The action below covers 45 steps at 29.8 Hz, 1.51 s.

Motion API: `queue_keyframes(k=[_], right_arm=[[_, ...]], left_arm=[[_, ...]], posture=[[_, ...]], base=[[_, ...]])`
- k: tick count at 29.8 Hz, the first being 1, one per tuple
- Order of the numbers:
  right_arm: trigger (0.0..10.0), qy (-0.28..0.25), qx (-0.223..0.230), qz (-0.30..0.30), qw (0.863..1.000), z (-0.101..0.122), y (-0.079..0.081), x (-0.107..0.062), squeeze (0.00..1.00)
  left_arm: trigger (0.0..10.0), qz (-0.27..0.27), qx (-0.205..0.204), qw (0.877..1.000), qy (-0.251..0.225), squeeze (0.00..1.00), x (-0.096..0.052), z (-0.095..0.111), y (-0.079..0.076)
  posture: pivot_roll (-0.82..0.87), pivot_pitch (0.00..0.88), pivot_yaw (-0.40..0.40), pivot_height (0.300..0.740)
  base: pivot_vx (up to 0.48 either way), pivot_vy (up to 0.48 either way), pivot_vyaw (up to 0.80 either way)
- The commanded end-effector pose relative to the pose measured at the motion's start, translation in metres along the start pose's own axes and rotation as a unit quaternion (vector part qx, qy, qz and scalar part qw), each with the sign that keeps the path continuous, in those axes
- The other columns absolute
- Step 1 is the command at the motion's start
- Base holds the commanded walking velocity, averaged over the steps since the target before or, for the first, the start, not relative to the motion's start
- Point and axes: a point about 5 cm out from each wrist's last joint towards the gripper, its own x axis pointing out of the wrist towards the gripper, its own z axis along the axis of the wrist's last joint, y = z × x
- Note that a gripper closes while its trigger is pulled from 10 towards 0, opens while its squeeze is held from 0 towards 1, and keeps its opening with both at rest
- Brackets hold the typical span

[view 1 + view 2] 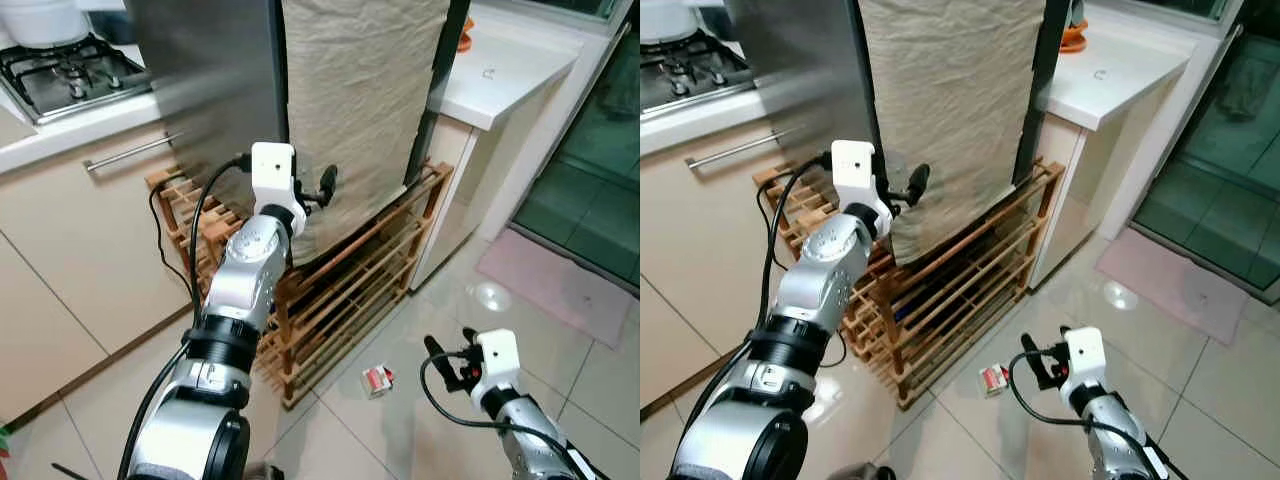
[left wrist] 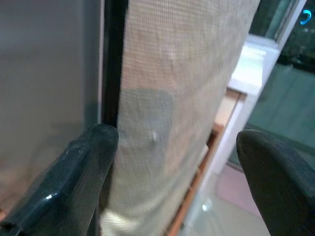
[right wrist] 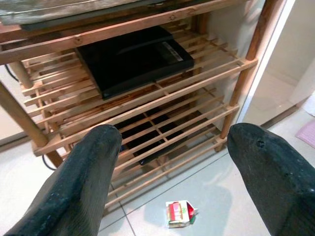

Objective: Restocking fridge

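The steel fridge (image 1: 210, 80) stands on a wooden slatted rack (image 1: 350, 270), and a beige cloth (image 1: 360, 100) hangs down its front. My left gripper (image 1: 322, 192) is raised at the cloth's lower left edge, close to the dark seam beside the steel panel. In the left wrist view the left gripper (image 2: 177, 142) is open, with the cloth just ahead of its fingers. A small red and white carton (image 1: 377, 380) lies on the floor tiles in front of the rack. My right gripper (image 1: 450, 345) hangs low and open, just right of the carton (image 3: 179, 214), holding nothing.
A black flat box (image 3: 133, 56) lies on a rack shelf. A gas stove (image 1: 70, 70) and cabinet handle (image 1: 130, 152) are at the left; a white counter (image 1: 500, 75) is at the right. A pink mat (image 1: 560, 285) lies by the glass door. A black cable (image 1: 160, 240) hangs beside the rack.
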Motion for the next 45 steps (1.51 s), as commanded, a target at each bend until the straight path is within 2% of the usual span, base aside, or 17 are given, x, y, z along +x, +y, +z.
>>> queue_keyframes(k=[1,6,8,9,14,17,19,21,22,25,29,32,36,39,40,42,45], right_arm=[[10.0,-0.009,-0.004,0.007,1.0,0.002,0.001,0.0,0.0],[10.0,-0.012,-0.002,0.014,1.0,0.002,0.0,-0.001,0.0],[10.0,-0.013,-0.001,0.015,1.0,0.003,-0.002,-0.001,0.0],[10.0,-0.013,-0.001,0.015,1.0,0.003,-0.002,-0.001,0.0],[10.0,-0.014,-0.002,0.014,1.0,0.004,-0.004,-0.003,0.0],[10.0,-0.018,-0.002,0.006,1.0,0.004,-0.006,-0.004,0.0],[10.0,-0.025,0.008,-0.015,1.0,0.005,-0.011,-0.006,0.0],[10.0,-0.026,0.013,-0.021,0.999,0.005,-0.014,-0.007,0.0],[10.0,-0.026,0.013,-0.021,0.999,0.005,-0.014,-0.007,0.0],[10.0,-0.022,0.014,-0.02,0.999,0.003,-0.014,-0.009,0.0],[10.0,-0.02,0.015,-0.017,1.0,0.002,-0.012,-0.009,0.0],[10.0,-0.021,0.017,-0.018,0.999,0.003,-0.013,-0.008,0.0],[10.0,-0.039,0.013,-0.035,0.999,0.009,-0.007,0.0,0.0],[10.0,-0.061,0.012,-0.077,0.995,0.018,-0.008,0.006,0.0],[10.0,-0.061,0.012,-0.077,0.995,0.018,-0.008,0.006,0.0],[10.0,-0.068,0.011,-0.095,0.993,0.021,-0.01,0.009,0.0],[10.0,-0.075,0.009,-0.099,0.992,0.028,-0.011,0.013,0.0]], left_arm=[[10.0,-0.029,-0.013,0.999,0.042,0.0,0.003,-0.013,-0.013],[10.0,-0.083,0.013,0.992,0.094,0.0,0.007,-0.024,-0.031],[10.0,-0.118,0.033,0.987,0.106,0.0,0.01,-0.024,-0.047],[10.0,-0.118,0.033,0.987,0.106,0.0,0.01,-0.024,-0.047],[10.0,-0.176,0.026,0.981,0.08,0.0,0.013,-0.01,-0.072],[10.0,-0.189,0.03,0.98,0.049,0.0,0.012,0.0,-0.074],[10.0,-0.179,0.043,0.983,-0.003,0.0,0.005,0.009,-0.067],[10.0,-0.173,0.044,0.984,-0.026,0.0,-0.001,0.011,-0.06],[10.0,-0.173,0.044,0.984,-0.026,0.0,-0.001,0.011,-0.06],[10.0,-0.168,0.033,0.983,-0.067,0.0,-0.019,0.016,-0.04],[10.0,-0.149,0.05,0.984,-0.088,0.0,-0.034,0.023,-0.023],[10.0,-0.113,0.075,0.986,-0.092,0.0,-0.038,0.023,-0.01],[10.0,-0.008,0.137,0.987,-0.079,0.0,-0.033,0.016,0.017],[10.0,0.074,0.123,0.988,-0.052,0.0,-0.031,0.008,0.044],[10.0,0.074,0.123,0.988,-0.052,0.0,-0.031,0.008,0.044],[10.0,0.101,0.105,0.989,-0.03,0.0,-0.033,-0.001,0.058],[10.0,0.098,0.107,0.989,-0.025,0.0,-0.033,-0.003,0.06]], posture=[[0.02,0.0,0.003,0.74],[0.02,0.0,0.001,0.74],[0.02,0.0,0.0,0.74],[0.02,0.0,0.0,0.74],[0.01,0.0,0.004,0.74],[0.01,0.0,0.007,0.74],[0.01,0.001,0.007,0.74],[0.01,0.005,0.007,0.74],[0.01,0.005,0.007,0.74],[0.02,0.012,0.007,0.74],[0.03,0.018,0.005,0.74],[0.05,0.02,0.001,0.74],[0.06,0.025,-0.001,0.74],[0.06,0.025,0.002,0.74],[0.06,0.025,0.002,0.74],[0.05,0.026,0.002,0.74],[0.05,0.029,0.003,0.74]], base=[[0.0,0.0,0.0],[0.0,0.0,0.0],[0.0,0.0,0.0],[0.0,0.0,0.0],[0.0,0.0,0.0],[0.0,0.0,0.0],[0.0,0.0,0.0],[0.0,0.0,0.0],[0.0,0.0,0.0],[0.0,0.0,0.0],[0.0,0.0,0.0],[0.0,0.0,0.0],[0.0,0.0,0.0],[0.0,0.0,0.0],[0.0,0.0,0.0],[0.0,0.0,0.0],[0.0,0.0,0.0]])
